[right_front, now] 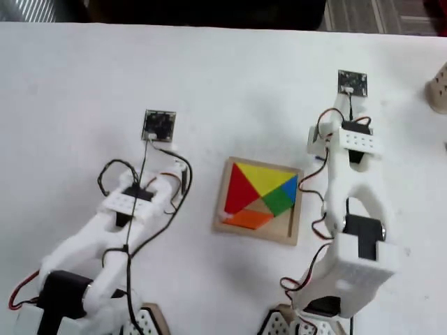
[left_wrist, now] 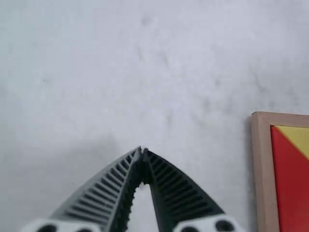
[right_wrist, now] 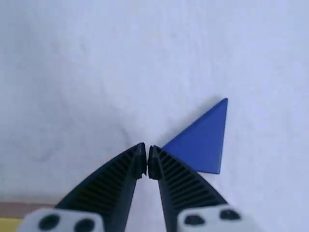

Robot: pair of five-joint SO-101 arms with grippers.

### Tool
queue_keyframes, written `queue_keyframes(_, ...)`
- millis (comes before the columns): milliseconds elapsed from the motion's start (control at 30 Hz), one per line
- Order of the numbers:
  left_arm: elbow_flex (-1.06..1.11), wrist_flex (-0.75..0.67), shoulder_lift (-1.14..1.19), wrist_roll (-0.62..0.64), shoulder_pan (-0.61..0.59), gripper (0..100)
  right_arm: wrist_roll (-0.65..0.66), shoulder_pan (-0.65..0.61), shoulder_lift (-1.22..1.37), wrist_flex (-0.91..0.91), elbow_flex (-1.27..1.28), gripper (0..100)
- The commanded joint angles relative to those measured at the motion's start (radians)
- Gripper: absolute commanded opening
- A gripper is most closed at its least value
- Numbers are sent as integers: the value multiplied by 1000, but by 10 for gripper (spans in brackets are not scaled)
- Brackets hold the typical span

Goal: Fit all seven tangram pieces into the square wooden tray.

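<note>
The left arm (right_front: 105,223) rises from the near left corner of the table (right_front: 230,91) and leans in towards the middle, its forearm slanting towards the tray (right_front: 294,209). Black cables (right_front: 167,202) loop round it. In the left wrist view the left claw (left_wrist: 142,155) is clenched, tips touching, with nothing between them, and it hangs over bare table. The tray's rim, the red triangle (left_wrist: 289,188) and a corner of the yellow triangle (left_wrist: 298,137) lie well off to one side of it.

The tray sits between the two arms, apart from both and turned slightly clockwise in the high view. Inside, the red triangle fills the left part, with the yellow triangle along the far edge. The green piece (right_front: 279,201) sits in the middle and a small blue piece (right_front: 290,187) lies against the right wall. An orange piece (right_front: 249,219) lies long and flat at the near left corner. Whether it sits fully inside the rim I cannot tell. Bare wood shows along the tray's right and near sides.

The right arm (right_front: 349,209) stands just right of the tray and stretches straight away from its base, nearly parallel to the tray's right wall. The right claw (right_wrist: 147,157) is clenched on nothing, a hairline gap between its tips. A loose blue triangle (right_wrist: 203,140) lies flat on the table just beside one finger (right_wrist: 186,188), which hides one of its corners. Its sharpest corner points away from the claw. A beige block (right_front: 438,87) stands at the table's far right edge.
</note>
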Motion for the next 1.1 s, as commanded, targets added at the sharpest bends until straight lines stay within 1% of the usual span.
queue_keyframes(0, -69, -2, 1, -8, -4, 23, -3, -10, 18, -41, -51, 25)
queue_keyframes(133, -69, -2, 1, -8, -1, 23, -3, -21, 36, -48, -51, 25)
queue_keyframes(500, -78, -2, 2, -8, -1, 23, -9, 44, 48, -54, -94, 25)
queue_keyframes(667, -78, -2, 2, -8, -1, 23, 0, 76, 136, -42, -118, 25)
queue_keyframes(767, -78, -2, 2, -8, -1, 23, 0, 114, 174, 30, -170, 25)
queue_keyframes(867, -78, -2, 2, -8, -1, 23, 0, 127, 177, 111, -189, 22)
queue_keyframes(967, -77, -2, 2, -8, -1, 23, 2, 136, 143, 183, -187, 20)
queue_keyframes(1067, -77, -2, 2, -8, -1, 23, -8, 160, 96, 213, -167, 19)
